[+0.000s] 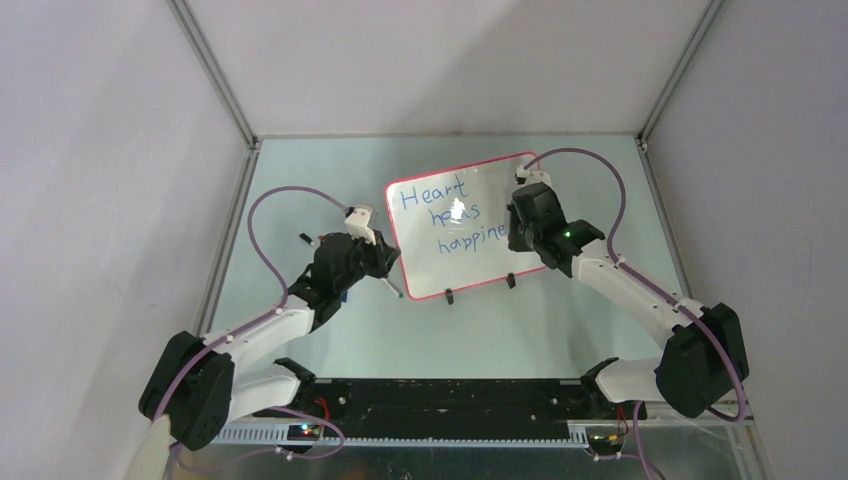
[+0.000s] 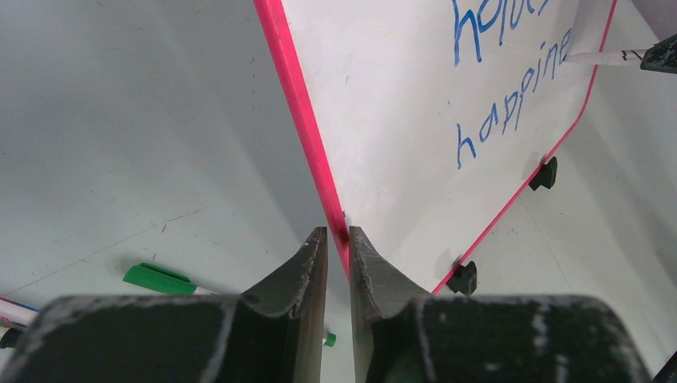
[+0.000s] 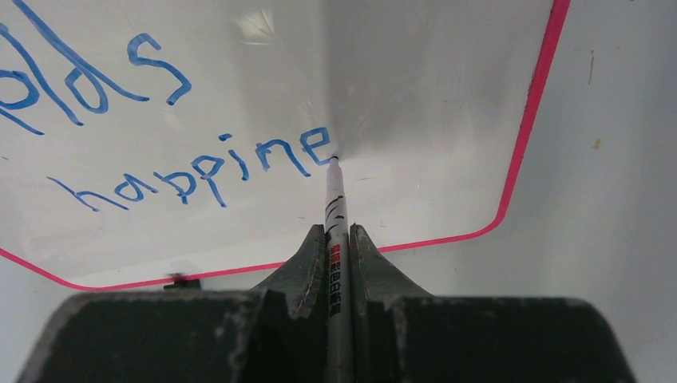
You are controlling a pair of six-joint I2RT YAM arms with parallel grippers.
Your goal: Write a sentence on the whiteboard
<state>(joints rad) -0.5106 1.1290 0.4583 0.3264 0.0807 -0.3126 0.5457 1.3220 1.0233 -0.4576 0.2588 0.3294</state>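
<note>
The whiteboard (image 1: 470,265) stands tilted at mid table, red-framed, on two black feet (image 2: 463,278). The sentence (image 1: 440,192) reads "Heart holds happine" in blue, in three lines. My left gripper (image 2: 338,231) is shut on the board's left red frame edge (image 2: 299,120), one finger on each side. My right gripper (image 3: 338,229) is shut on a white marker (image 3: 335,211). The marker's tip touches the board just after the last "e" of the bottom line (image 3: 263,155). In the top view the right gripper (image 1: 514,234) sits at the board's right side and the left gripper (image 1: 392,255) at its left.
A green-capped marker (image 2: 160,279) lies on the table to the left of the left gripper, with another marker (image 2: 12,311) at the far left edge. A white marker lies by the board's lower left corner. Enclosure walls close in the table on three sides.
</note>
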